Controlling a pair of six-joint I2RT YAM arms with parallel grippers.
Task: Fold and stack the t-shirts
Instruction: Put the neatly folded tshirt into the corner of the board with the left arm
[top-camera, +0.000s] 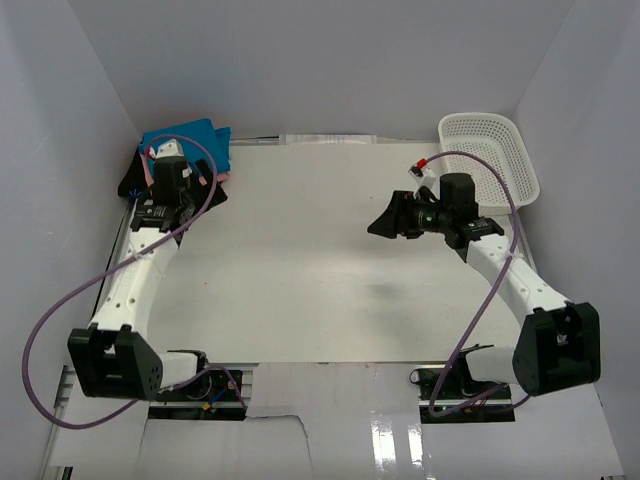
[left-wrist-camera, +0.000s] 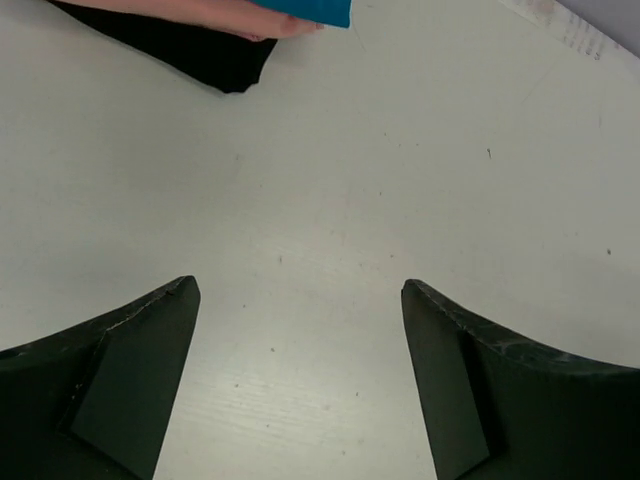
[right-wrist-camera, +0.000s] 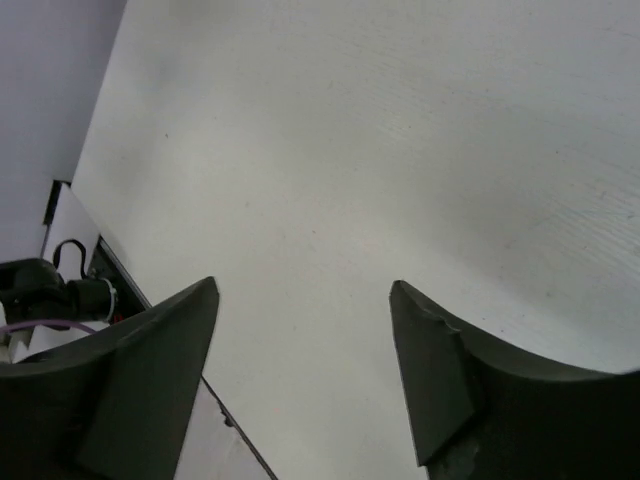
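Black fingers of your left gripper (left-wrist-camera: 300, 290) stand spread wide over the bare white tabletop (left-wrist-camera: 330, 180), with nothing between them (released, plainly). Just beyond them, at the table's far left corner, the teal-blue cloth t-shirt (top-camera: 190, 135) lies on top of the salmon-pink cloth t-shirt (left-wrist-camera: 225, 15), and a black layer (left-wrist-camera: 215, 60) shows underneath. Your right gripper (right-wrist-camera: 305, 285) is likewise parted and empty, hanging above the table's right half, near the white plastic mesh basket (top-camera: 490, 150).
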